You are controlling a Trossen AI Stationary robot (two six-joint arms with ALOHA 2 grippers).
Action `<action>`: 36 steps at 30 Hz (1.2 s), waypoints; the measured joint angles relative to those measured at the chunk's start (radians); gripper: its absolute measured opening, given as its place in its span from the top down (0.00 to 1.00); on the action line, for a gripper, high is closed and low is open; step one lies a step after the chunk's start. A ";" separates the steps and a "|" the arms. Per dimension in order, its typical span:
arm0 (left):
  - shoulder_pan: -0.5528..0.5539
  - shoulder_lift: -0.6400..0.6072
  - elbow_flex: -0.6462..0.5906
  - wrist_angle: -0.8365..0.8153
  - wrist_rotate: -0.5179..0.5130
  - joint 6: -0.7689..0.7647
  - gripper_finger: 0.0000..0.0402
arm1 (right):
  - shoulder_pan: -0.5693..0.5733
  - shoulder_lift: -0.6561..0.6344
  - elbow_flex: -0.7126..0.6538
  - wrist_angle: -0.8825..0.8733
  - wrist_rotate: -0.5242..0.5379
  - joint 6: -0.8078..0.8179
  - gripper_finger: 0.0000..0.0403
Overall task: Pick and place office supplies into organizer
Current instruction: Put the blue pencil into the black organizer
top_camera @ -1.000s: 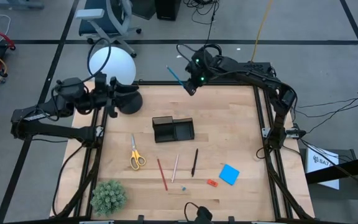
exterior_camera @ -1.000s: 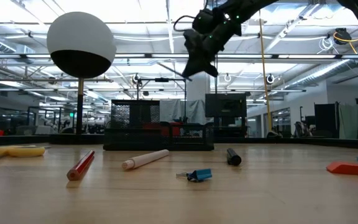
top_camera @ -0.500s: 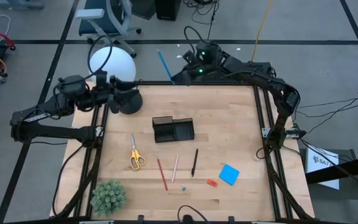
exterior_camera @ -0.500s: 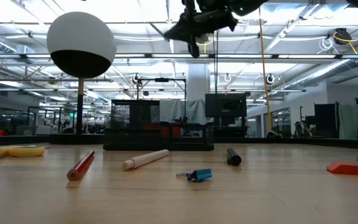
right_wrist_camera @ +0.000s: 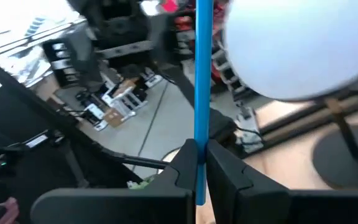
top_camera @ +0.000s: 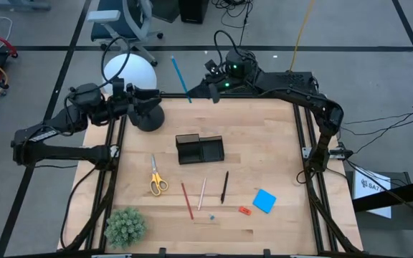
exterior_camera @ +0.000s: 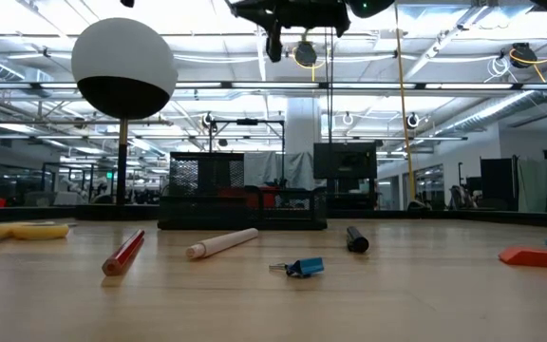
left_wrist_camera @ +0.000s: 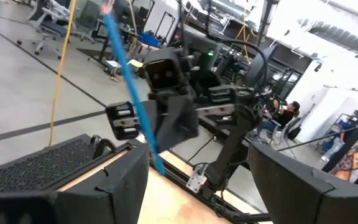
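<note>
My right gripper [top_camera: 194, 93] is shut on a thin blue pen [top_camera: 180, 77], high above the table's far edge, beside the white globe lamp. My left gripper [left_wrist_camera: 197, 180] is open and empty near the lamp's base, facing the right gripper [left_wrist_camera: 166, 106]. The black organizer [top_camera: 200, 148] stands mid-table. Nearer the front lie the yellow-handled scissors [top_camera: 156, 179], a red pencil [top_camera: 186, 201], a pale pencil [top_camera: 202, 193], a black pen [top_camera: 224, 186], a blue note pad [top_camera: 264, 201], a red-orange piece [top_camera: 244, 211] and a tiny blue piece [top_camera: 211, 216]. My right gripper pinches the blue pen between its two fingers, near the pen's lower end [right_wrist_camera: 197, 146]. The fingers come about level from the table's right side. The pen is lifted clear and tilted. Its long part [right_wrist_camera: 202, 56] sticks out past the fingers toward the far left.
The lamp's white globe [top_camera: 129, 74] and round black base [top_camera: 148, 115] stand at the far left, close to both grippers. A green plant [top_camera: 125, 226] sits at the near left corner. Bare wood lies around the organizer.
My right gripper has risen and gone toward the table's left edge along the far side, turning as it went. The blue pen has gone with it and now points steeply toward the far left. My left gripper still faces the table's right side.
</note>
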 joint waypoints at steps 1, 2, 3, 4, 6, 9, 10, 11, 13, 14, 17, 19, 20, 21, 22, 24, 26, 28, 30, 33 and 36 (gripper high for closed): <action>0.001 0.008 0.000 0.010 0.006 -0.003 0.32 | 0.008 0.000 0.000 0.022 -0.008 0.002 0.97; 0.001 0.016 0.000 0.028 0.014 -0.007 0.32 | 0.014 0.000 0.000 0.042 -0.018 0.011 0.97; 0.001 0.025 0.000 0.050 0.022 -0.007 0.32 | 0.021 0.000 0.000 0.058 -0.020 0.024 0.97; 0.000 0.035 0.000 0.073 0.028 -0.007 0.32 | 0.027 0.000 0.000 0.074 -0.020 0.036 0.97; 0.000 0.051 0.000 0.112 0.041 -0.007 0.32 | 0.039 0.000 0.000 0.095 -0.020 0.046 0.97; 0.001 0.073 0.000 0.151 0.044 -0.011 0.32 | 0.053 0.000 0.000 0.118 -0.021 0.050 0.97; 0.000 0.079 0.000 0.152 0.044 -0.014 0.32 | 0.056 0.000 0.000 0.129 -0.022 0.056 0.97; 0.001 0.085 0.000 0.156 0.045 -0.018 0.32 | 0.061 0.000 0.000 0.138 -0.022 0.063 0.97; 0.000 0.093 0.000 0.160 0.046 -0.025 0.32 | 0.069 0.000 0.000 0.150 -0.021 0.063 0.97; 0.000 0.097 0.000 0.166 0.046 -0.025 0.32 | 0.074 0.000 0.000 0.153 -0.021 0.063 0.97; 0.000 0.111 0.000 0.197 0.050 -0.033 0.32 | 0.087 0.000 0.000 0.153 -0.021 0.062 0.97; 0.000 0.122 0.000 0.225 0.051 -0.034 0.32 | 0.094 0.000 0.000 0.153 -0.021 0.058 0.97; 0.000 0.126 0.000 0.237 0.052 -0.036 0.32 | 0.097 0.000 0.000 0.153 -0.022 0.055 0.97; 0.000 0.131 0.000 0.246 0.052 -0.037 0.32 | 0.100 0.000 0.000 0.154 -0.021 0.054 0.97; 0.000 0.136 0.000 0.258 0.052 -0.040 0.32 | 0.101 0.000 0.000 0.156 -0.022 0.054 0.97; 0.000 0.148 0.000 0.268 0.052 -0.049 0.32 | 0.106 0.001 0.000 0.168 -0.021 0.058 0.97; 0.000 0.163 0.000 0.279 0.056 -0.057 0.32 | 0.108 0.001 0.000 0.184 -0.021 0.060 0.97; 0.000 0.178 0.000 0.292 0.071 -0.073 0.32 | 0.111 0.001 0.000 0.199 -0.020 0.068 0.97; 0.000 0.195 0.000 0.321 0.081 -0.082 0.32 | 0.111 0.001 0.000 0.203 -0.020 0.074 0.97; 0.000 0.215 0.000 0.366 0.098 -0.082 0.33 | 0.111 0.001 0.000 0.203 -0.021 0.075 0.97; 0.003 0.223 0.000 0.390 0.100 -0.083 0.33 | 0.111 0.001 0.000 0.204 -0.021 0.074 0.97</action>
